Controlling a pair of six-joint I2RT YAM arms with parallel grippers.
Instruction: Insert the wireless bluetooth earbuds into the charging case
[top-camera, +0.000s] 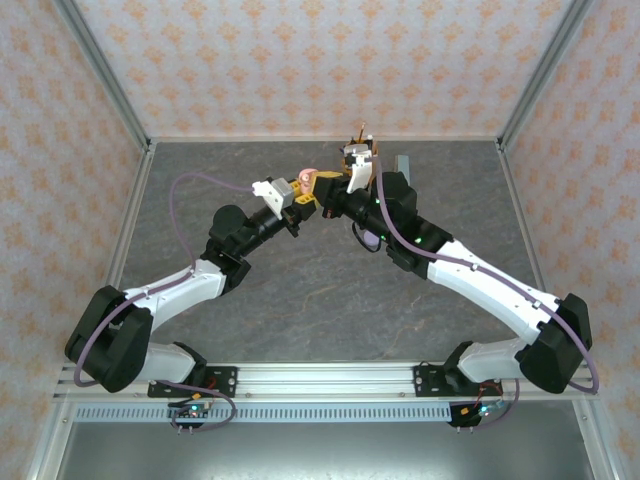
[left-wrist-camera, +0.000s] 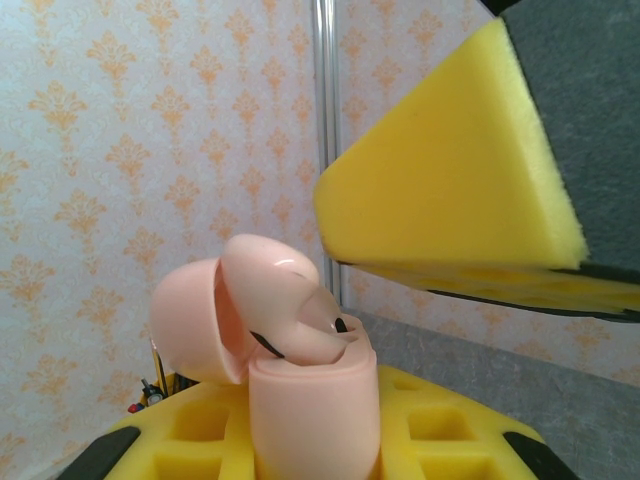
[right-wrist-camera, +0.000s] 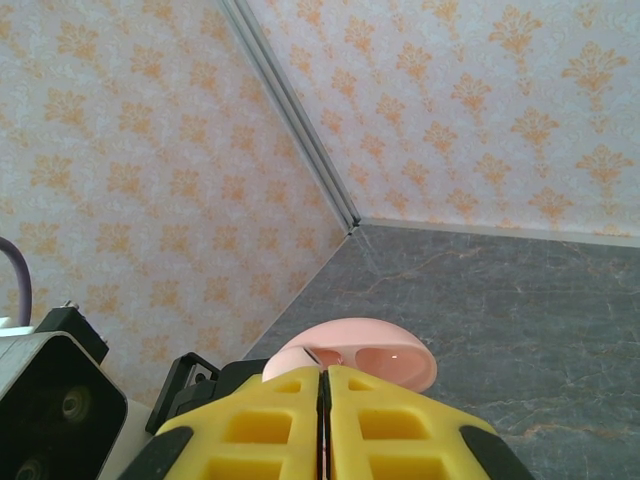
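Observation:
A pale pink charging case (top-camera: 305, 178) is held up off the table, towards the back. My left gripper (top-camera: 300, 200) is shut on its body (left-wrist-camera: 315, 410), with a yellow finger (left-wrist-camera: 190, 430) on each side. The lid (left-wrist-camera: 190, 320) hangs open towards the back. A pale pink earbud (left-wrist-camera: 285, 300) sits tilted in the case mouth, its head sticking out. My right gripper (top-camera: 323, 186) hovers right above it, its fingers pressed together (right-wrist-camera: 323, 375). I see nothing between them. Past their tips lie the earbud head (right-wrist-camera: 288, 362) and the open lid (right-wrist-camera: 385, 355).
Patterned walls with metal corner posts (left-wrist-camera: 325, 130) enclose the grey table (top-camera: 320, 290). A small grey block (top-camera: 403, 163) stands near the back wall, right of the grippers. A purple cable (top-camera: 205, 178) loops over the left arm.

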